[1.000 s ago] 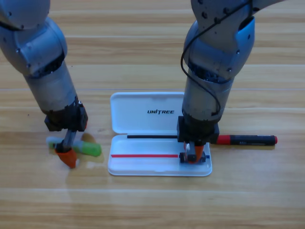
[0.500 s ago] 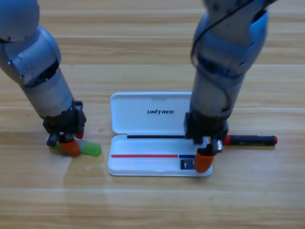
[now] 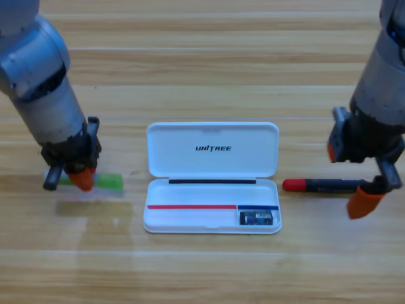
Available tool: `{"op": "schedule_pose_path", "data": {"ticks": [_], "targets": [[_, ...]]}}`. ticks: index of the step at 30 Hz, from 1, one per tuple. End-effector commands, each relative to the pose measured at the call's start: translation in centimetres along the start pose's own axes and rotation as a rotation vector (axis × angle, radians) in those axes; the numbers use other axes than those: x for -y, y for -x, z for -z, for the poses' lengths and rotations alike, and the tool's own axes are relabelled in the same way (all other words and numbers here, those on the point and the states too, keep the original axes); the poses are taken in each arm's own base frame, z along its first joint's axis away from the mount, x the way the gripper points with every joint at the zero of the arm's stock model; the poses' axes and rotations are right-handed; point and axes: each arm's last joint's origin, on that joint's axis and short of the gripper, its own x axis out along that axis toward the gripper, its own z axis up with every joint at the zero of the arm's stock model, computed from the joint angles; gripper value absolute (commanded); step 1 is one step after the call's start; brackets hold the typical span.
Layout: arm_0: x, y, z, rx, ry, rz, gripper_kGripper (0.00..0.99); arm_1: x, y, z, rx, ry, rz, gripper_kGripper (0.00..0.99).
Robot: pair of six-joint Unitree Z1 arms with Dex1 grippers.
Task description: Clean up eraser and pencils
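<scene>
The right claw [image 3: 364, 190] had left the white UNITREE case [image 3: 212, 177] and swung out to the right, where it hung over the right end of the red-and-black pencil [image 3: 323, 185]. Its orange jaws stood apart, released, one up by the arm's wrist and the other low beside the pencil's tip. The eraser [image 3: 257, 218], which half a second earlier was half hidden under that claw, lay uncovered in the lower right corner of the case's tray. The red-and-black pencil had not moved: it lay flat on the tabletop [image 3: 202, 272] just right of the case, its red cap pointing at the tray.

On the left, the left claw [image 3: 71, 178] had drawn a little further left and sat low over the lime-green pencil [image 3: 104, 182], covering its left end. It was clenched on the pencil. The green pencil hung just above the tabletop, well left of the case, shifted slightly leftward and upward.
</scene>
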Motion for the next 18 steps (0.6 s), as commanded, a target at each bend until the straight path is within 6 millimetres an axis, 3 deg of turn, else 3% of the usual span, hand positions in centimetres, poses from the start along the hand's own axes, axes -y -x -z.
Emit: {"op": "schedule_pose_path", "data": {"ticks": [1, 5, 10, 17, 18], "targets": [[0.1, 3.7, -1.3, 0.026, -0.032, -0.047, 0.0, 6.5, -7.4, 3.7, -0.104, -0.12, -0.019, 0.954], [0.2, 5.9, -3.3, 0.061, -0.036, -0.056, 0.0, 8.5, -10.6, 4.0, -0.116, -0.124, -0.015, 0.943], [0.1, 7.5, -6.9, 0.087, -0.035, -0.017, 0.0, 9.1, -12.6, 3.7, -0.117, -0.12, -0.029, 0.89], [0.8, 6.4, -10.7, 0.088, -0.026, 0.037, 0.0, 8.7, -12.9, 3.0, -0.075, -0.098, -0.064, 0.808], [0.8, 6.1, -11.2, 0.086, -0.025, 0.041, 0.0, 8.6, -12.9, 2.9, -0.072, -0.093, -0.068, 0.761]]}}
